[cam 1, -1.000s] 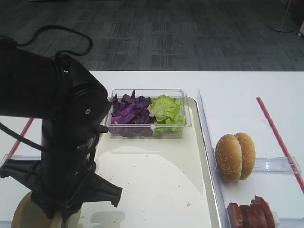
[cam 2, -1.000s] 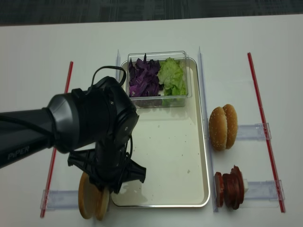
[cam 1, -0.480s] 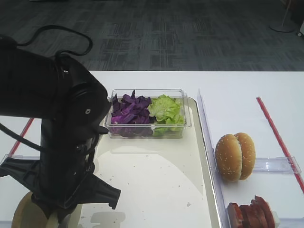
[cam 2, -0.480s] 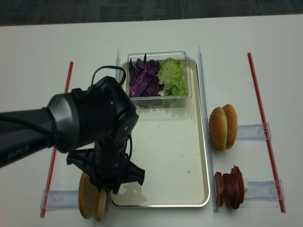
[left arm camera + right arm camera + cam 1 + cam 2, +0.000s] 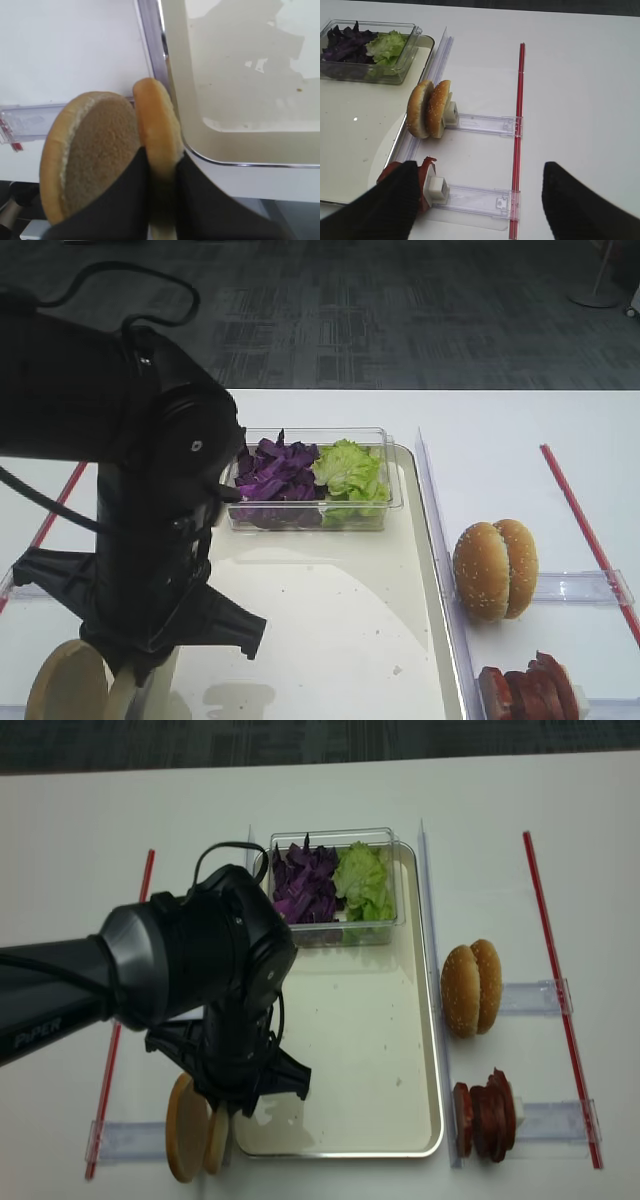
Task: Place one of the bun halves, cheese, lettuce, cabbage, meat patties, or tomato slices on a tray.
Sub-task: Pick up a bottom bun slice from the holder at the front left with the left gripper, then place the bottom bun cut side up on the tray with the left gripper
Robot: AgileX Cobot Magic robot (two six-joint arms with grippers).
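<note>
— Clear plastic, that tub (image 5: 335, 885) at the far end of the tray (image 5: 350, 1050), and it's split two ways: purple cabbage (image 5: 303, 882) on the left, green lettuce (image 5: 362, 880) on the right.

— And the tray floor itself?

— Cream-coloured, with a few specks.

— Where's the action?

— Off the tray's near left corner. The left gripper (image 5: 159, 172) has its jaws clamped tight on a bun half (image 5: 156, 132), held on edge just beside the tray rim. A second bun half (image 5: 87, 150) stands against it, cut face showing.

— The other side?

— Right gripper (image 5: 480, 197) hangs with fingers spread wide, gripping nothing. Below it, two sesame buns (image 5: 430, 108) stand in a clear rack, with red slices (image 5: 488, 1115) in the next one.
</note>
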